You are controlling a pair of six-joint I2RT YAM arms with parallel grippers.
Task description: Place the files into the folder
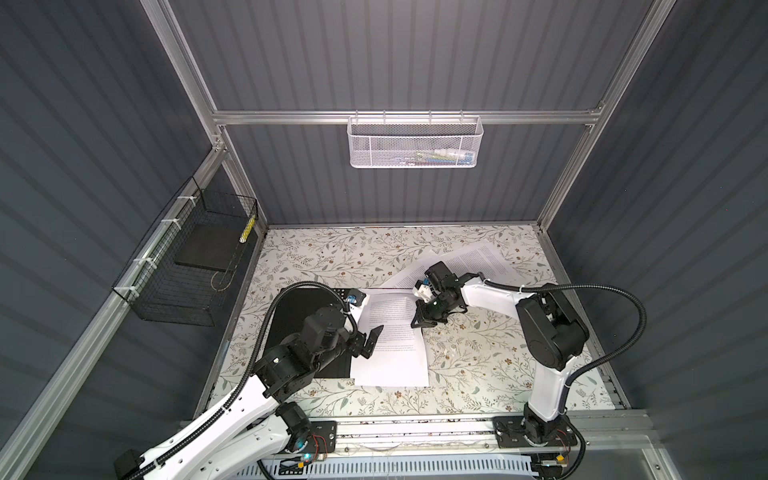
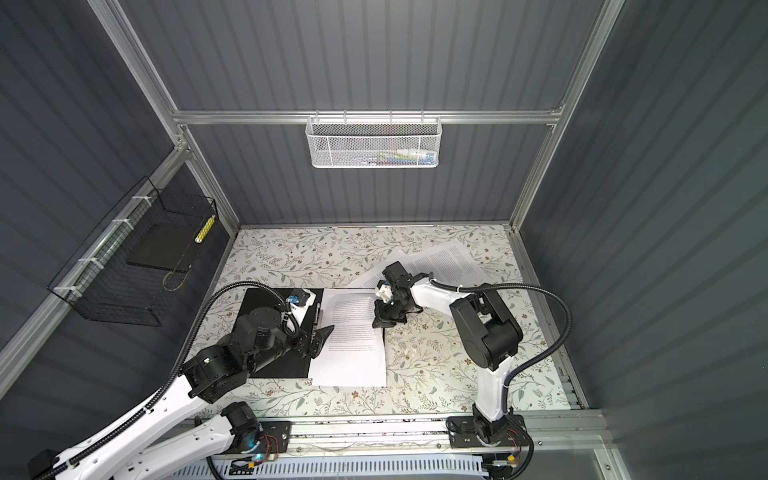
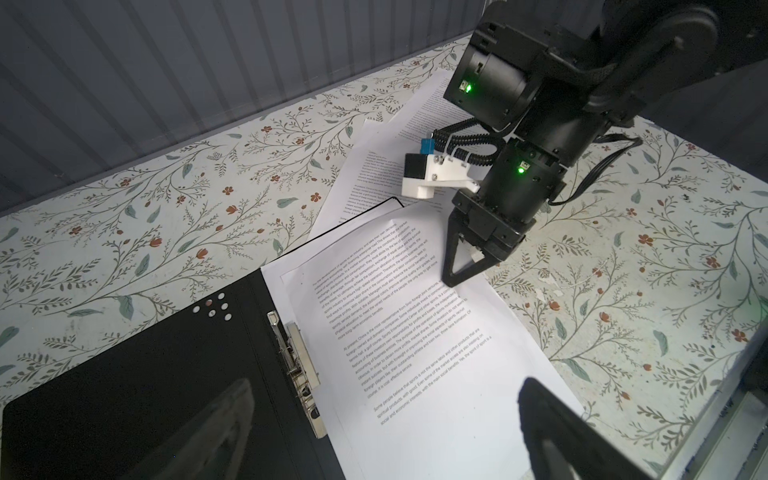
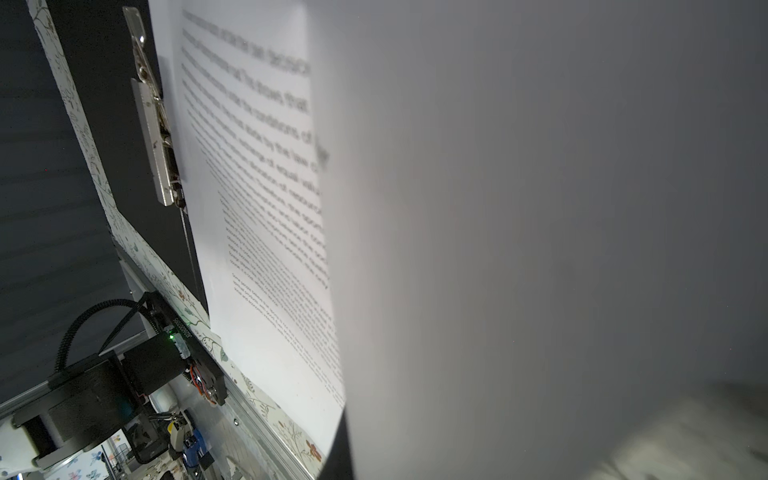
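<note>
- Black-lined folder (image 3: 124,374) is lying open on the floral surface (image 1: 478,353), with printed files (image 1: 395,345) resting on its right half.
- Right gripper (image 3: 451,281): jaws are closed, pinching the files' right edge.
- Left gripper (image 1: 370,343): jaws are spread wide, hovering near the clip (image 3: 299,365), gripping nothing.
- Loose sheets (image 1: 478,262) are lying behind.

Black folder (image 3: 124,395) lying open, printed sheet (image 3: 415,353) over its right half, other sheets (image 1: 482,259) beyond
</note>
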